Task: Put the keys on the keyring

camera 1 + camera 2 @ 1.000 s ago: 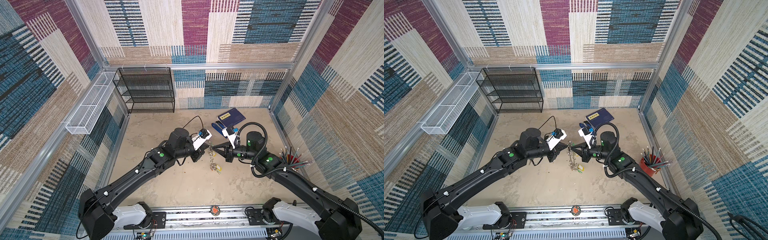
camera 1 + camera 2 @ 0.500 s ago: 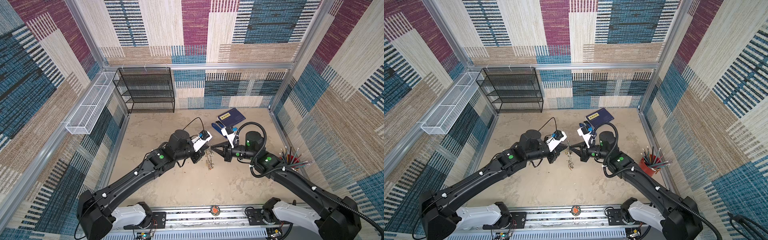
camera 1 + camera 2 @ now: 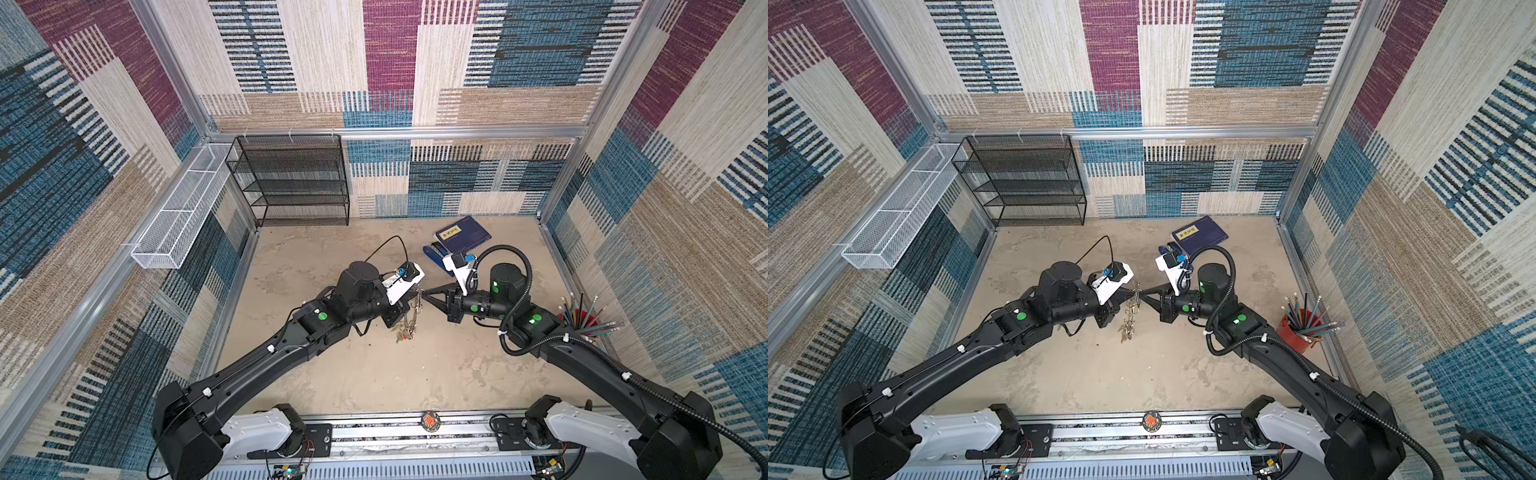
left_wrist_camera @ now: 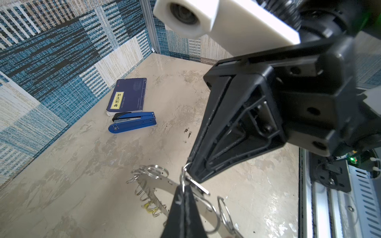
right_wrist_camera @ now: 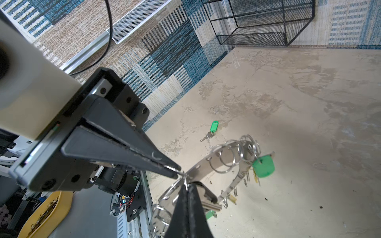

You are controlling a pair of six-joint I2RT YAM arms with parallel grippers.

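- surface (image 3: 374,374): mottled beige. Both arms reach in from its 6 o'clock edge, and their tips meet near the middle in both top views.
- left pincer (image 3: 415,293): enters from 8 o'clock. Its jaws are pressed together and nip a thin split ring (image 4: 183,174) at the rim of the keyring.
- right pincer (image 3: 427,292): enters from 4 o'clock. Its jaws are pressed together, with the tip at the same spot on the rim. It nips a ring, with the key beside it.
- keyring (image 3: 409,320) (image 5: 222,156): a flat grey open hoop fringed with silver rings, hanging on edge below the two tips. A green rim tag (image 5: 263,165) dangles from it. Whether its low end touches the surface cannot be told.
- key with black tag (image 5: 204,192): just beside the right pincer's tip, at the keyring's rim. Whether it is threaded on cannot be told.
- key with green tag (image 5: 212,129): flat on the surface, well apart from the keyring, toward the foot of the wall behind the left pincer. It shows only in the right wrist view.
- pencil cup (image 3: 582,322): red, at 3 o'clock of the keyring.
- stapler (image 3: 432,252): blue, at 1 o'clock of the keyring.
- book (image 3: 463,232): dark blue with a yellow label, just beyond the stapler.
- wire shelf (image 3: 291,178): black, at 11 o'clock, against the back wall.
- mesh basket (image 3: 178,216): white, on the wall at 10 o'clock.
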